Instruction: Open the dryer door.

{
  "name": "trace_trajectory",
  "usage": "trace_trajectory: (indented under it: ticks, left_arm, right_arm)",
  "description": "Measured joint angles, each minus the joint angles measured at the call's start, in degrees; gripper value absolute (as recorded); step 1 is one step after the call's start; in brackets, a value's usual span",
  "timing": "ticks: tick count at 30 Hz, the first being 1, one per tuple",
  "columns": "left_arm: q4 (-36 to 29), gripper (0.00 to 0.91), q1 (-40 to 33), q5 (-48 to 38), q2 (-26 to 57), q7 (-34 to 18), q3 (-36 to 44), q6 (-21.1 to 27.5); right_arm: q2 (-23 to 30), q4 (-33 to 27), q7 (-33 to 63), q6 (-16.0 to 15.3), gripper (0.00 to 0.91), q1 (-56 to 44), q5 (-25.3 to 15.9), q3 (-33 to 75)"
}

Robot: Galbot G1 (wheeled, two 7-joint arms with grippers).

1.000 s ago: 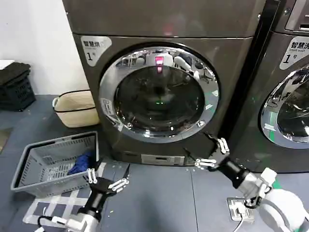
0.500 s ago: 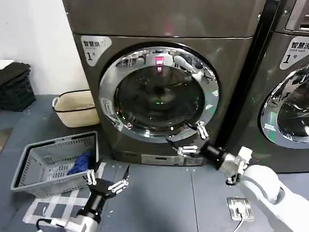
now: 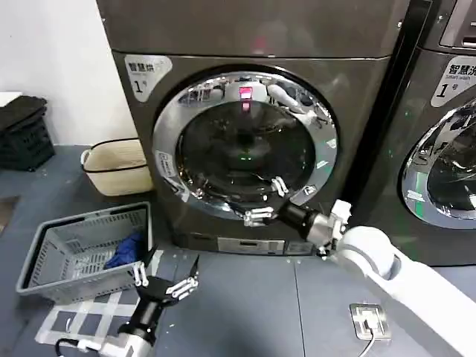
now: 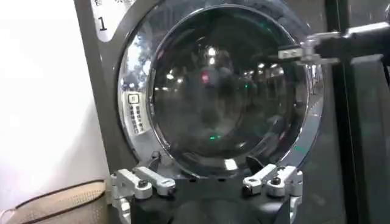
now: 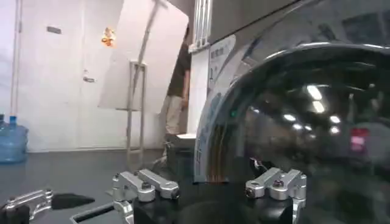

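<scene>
Closed and flush on the front of the dark grey-brown dryer [image 3: 253,44], dryer door [image 3: 172,111] with wide chrome rim around dark tinted glass, right gripper [image 3: 268,201] spread open and empty before its lower glass, left gripper [image 3: 165,281] low near the floor, also open, empty.

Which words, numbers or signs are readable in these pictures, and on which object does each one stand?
"智慧烘 1号": silver sticker at the upper left of the dark grey-brown dryer.
"智慧洗 Smart wash 1号": the same kind of sticker on the second grey machine.
White label on the chrome rim of the round glass dryer door: too small to read.
</scene>
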Motion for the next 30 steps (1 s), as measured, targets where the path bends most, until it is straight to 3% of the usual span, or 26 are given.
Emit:
trace_trajectory:
  ticks: [30]
  left_arm:
    - [-1.8,0.907,0.9,0.1,-0.4,0.1,-0.2,-0.1]
  right_arm:
    - [11.3,-14.9,-1.1,0.3,0.907,10.4,-0.7,-7.8]
